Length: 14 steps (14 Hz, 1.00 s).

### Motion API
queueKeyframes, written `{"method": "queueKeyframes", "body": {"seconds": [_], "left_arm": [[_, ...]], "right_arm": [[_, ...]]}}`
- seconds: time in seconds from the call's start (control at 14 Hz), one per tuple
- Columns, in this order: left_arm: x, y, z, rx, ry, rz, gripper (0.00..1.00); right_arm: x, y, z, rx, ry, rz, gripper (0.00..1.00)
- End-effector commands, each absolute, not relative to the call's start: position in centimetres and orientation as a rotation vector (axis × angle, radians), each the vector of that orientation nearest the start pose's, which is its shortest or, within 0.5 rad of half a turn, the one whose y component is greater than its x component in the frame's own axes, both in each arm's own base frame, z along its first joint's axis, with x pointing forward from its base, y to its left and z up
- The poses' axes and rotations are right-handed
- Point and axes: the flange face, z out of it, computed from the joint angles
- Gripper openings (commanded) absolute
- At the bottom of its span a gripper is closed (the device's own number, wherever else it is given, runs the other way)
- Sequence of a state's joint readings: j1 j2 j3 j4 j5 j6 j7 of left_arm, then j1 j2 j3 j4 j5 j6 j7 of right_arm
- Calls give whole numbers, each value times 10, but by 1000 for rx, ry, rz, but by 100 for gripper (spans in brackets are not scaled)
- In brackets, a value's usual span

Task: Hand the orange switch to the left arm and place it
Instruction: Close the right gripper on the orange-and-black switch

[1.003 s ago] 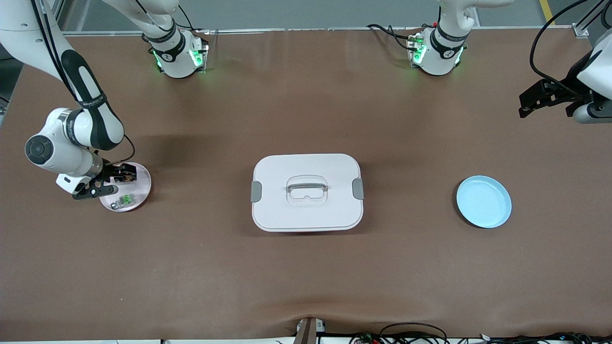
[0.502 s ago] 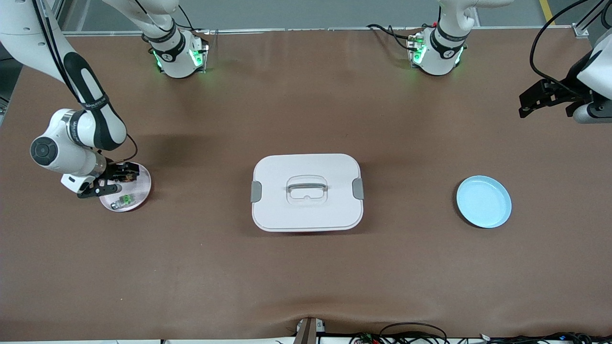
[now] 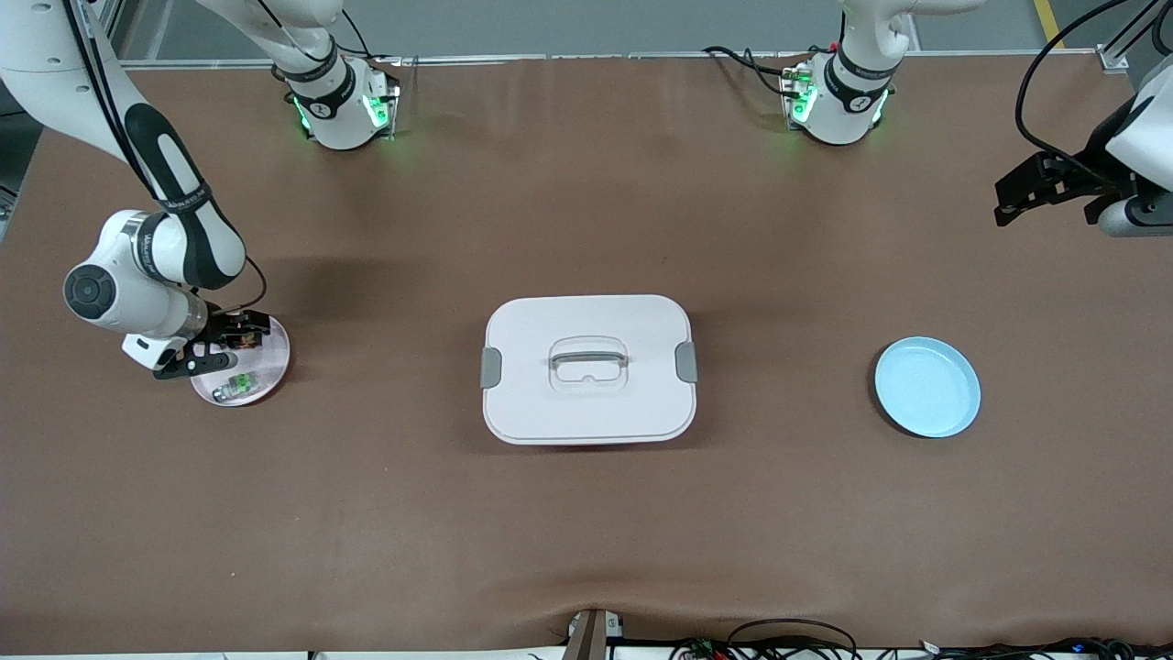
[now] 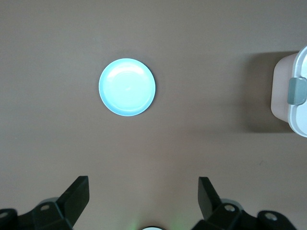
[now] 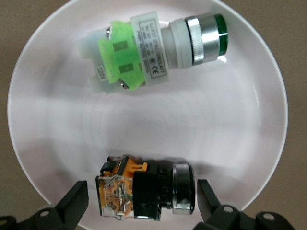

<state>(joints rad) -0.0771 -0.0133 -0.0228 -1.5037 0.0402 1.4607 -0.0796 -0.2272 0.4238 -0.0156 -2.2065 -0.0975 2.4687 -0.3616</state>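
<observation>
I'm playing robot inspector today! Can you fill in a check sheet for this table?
Surface: brown table, mat rippled at the front edge.
Job's things: orange switch lies on the pink plate; white box mid-table, lid on; blue plate toward the left arm's end, bare.
Clutter: green push-button switch on the pink plate too.
Grippers: right gripper open, fingers either side of the orange switch; left gripper open, waiting high over bare table.
Cables: black cable by the left arm's base; wires along the front edge.
Surroundings: grey floor past the table.
</observation>
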Motion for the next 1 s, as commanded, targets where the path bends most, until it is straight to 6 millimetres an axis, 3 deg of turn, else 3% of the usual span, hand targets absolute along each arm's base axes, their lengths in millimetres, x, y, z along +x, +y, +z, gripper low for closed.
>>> {"method": "queueKeyframes", "body": {"seconds": [0.0,0.43,0.5,0.79,0.93], "left_arm": [[532,-48,658,-3117,47,35,100],[531,-54,658,-3118,61,40,100],[530,-56,657,-3118,64,42,100],[531,-58,657,-3119,69,45,100],[532,-60,655,-3124,75,51,100]], "right_arm": [[517,-135,174,-3122,-317,260,99],[518,-134,174,-3124,-325,253,34],[518,-134,174,-3124,-325,253,28],[522,-131,188,-3123,-328,268,27],[529,-128,223,-3106,-330,355,27]]}}
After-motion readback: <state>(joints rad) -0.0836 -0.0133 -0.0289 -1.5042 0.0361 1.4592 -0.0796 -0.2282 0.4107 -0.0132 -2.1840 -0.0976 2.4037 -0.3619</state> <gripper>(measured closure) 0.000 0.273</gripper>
